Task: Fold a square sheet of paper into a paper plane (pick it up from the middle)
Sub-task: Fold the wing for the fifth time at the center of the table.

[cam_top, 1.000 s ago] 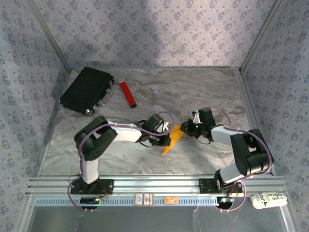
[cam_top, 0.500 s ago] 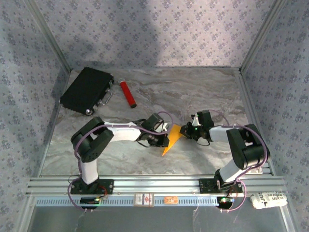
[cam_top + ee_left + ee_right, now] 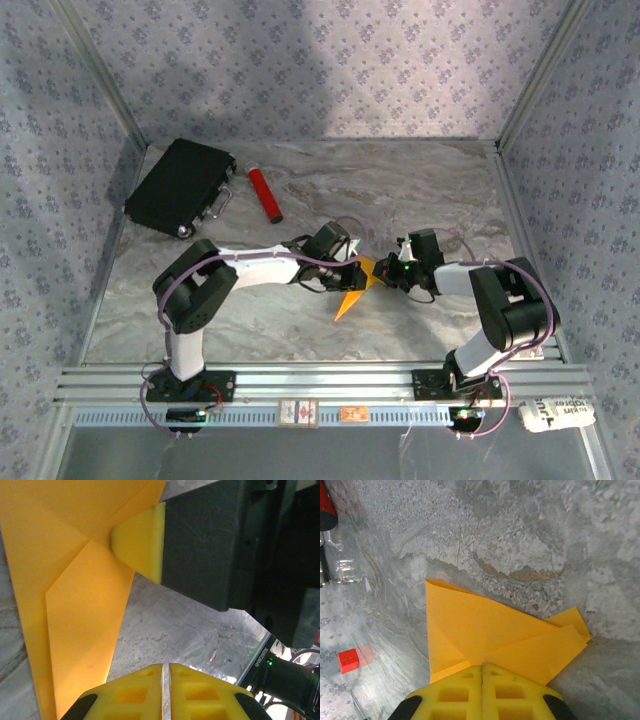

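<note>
- Since a second ago, the left arm has stretched farther to the right, so the left gripper (image 3: 350, 272) now sits at the far end of the sheet of paper (image 3: 351, 296). The right gripper (image 3: 384, 272) has dipped slightly lower.
- A marble-patterned table (image 3: 420, 190) forms the floor of a booth with patterned walls.
- A black case (image 3: 180, 187) lies at the far left of the table.
- The orange-yellow sheet of paper, creased to a pointed shape, lies flat near the middle of the table between the two grippers, with its tip toward the near edge.
- The left gripper's yellow fingers are slightly open with a narrow gap between them, low beside the paper's long edge.
- The right gripper is closed, its tips at the paper's edge. In the left wrist view, one of its yellow pads (image 3: 140, 540) lies on the paper.
- A red cylinder (image 3: 264, 193) lies just beside the case.
- A small red block (image 3: 348, 660) sits well apart from the paper.
</note>
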Action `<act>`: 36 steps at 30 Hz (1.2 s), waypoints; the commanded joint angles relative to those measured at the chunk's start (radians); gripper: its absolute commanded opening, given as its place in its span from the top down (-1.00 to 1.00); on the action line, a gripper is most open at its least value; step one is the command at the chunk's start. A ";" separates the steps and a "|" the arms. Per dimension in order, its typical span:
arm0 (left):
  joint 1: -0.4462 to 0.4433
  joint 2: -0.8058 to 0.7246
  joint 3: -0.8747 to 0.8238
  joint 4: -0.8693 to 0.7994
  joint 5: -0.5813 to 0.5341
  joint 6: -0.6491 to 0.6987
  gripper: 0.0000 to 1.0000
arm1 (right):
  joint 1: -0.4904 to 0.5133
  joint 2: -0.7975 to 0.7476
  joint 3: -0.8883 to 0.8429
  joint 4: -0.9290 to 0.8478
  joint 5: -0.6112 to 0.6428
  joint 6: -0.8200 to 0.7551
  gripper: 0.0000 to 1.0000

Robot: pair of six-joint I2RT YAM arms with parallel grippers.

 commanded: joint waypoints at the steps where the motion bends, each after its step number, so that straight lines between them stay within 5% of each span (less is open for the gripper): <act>1: -0.005 0.046 0.037 0.002 0.014 -0.008 0.78 | -0.009 0.021 -0.044 -0.081 0.086 0.003 0.88; 11: -0.025 0.090 0.005 -0.063 0.002 0.042 0.78 | -0.013 0.030 -0.060 -0.073 0.094 0.004 0.88; 25: -0.047 -0.015 -0.187 -0.074 -0.037 0.056 0.75 | -0.027 0.046 -0.066 -0.064 0.085 -0.004 0.89; 36: -0.094 -0.084 -0.226 -0.235 -0.136 0.136 0.78 | -0.032 0.032 -0.068 -0.074 0.090 -0.004 0.89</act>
